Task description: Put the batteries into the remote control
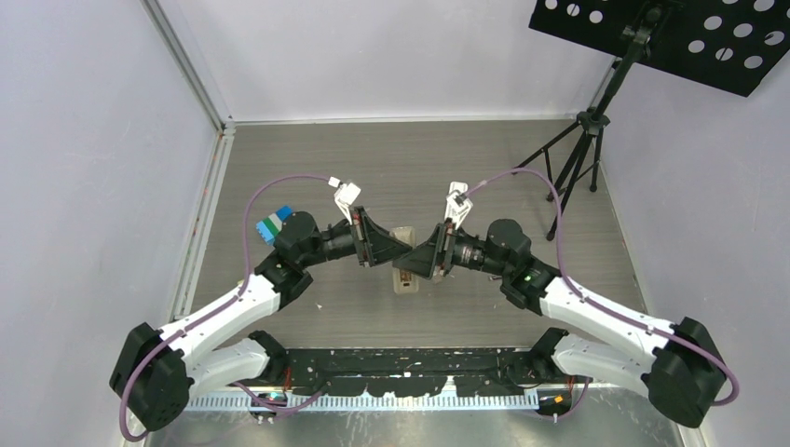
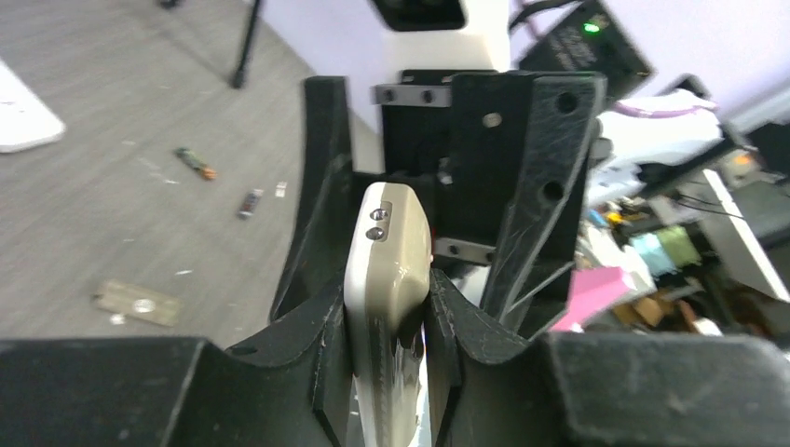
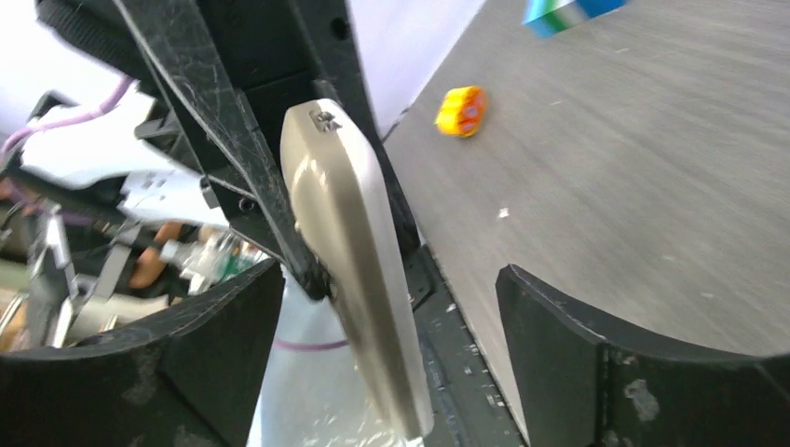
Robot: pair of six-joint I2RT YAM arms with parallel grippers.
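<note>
My left gripper (image 2: 387, 307) pinches the remote control (image 2: 396, 242) on edge at table centre. My right gripper (image 3: 387, 303) gapes wide around it. Batteries (image 2: 196, 163) lie on the table to its right.

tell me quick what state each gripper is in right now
left gripper: closed, holding the remote control
right gripper: open, holding nothing

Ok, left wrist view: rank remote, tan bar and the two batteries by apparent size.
1. remote: largest, but nearest the camera, so unsure.
2. tan bar.
3. orange-tipped battery and dark battery: alike, both tiny, not ranked.
</note>
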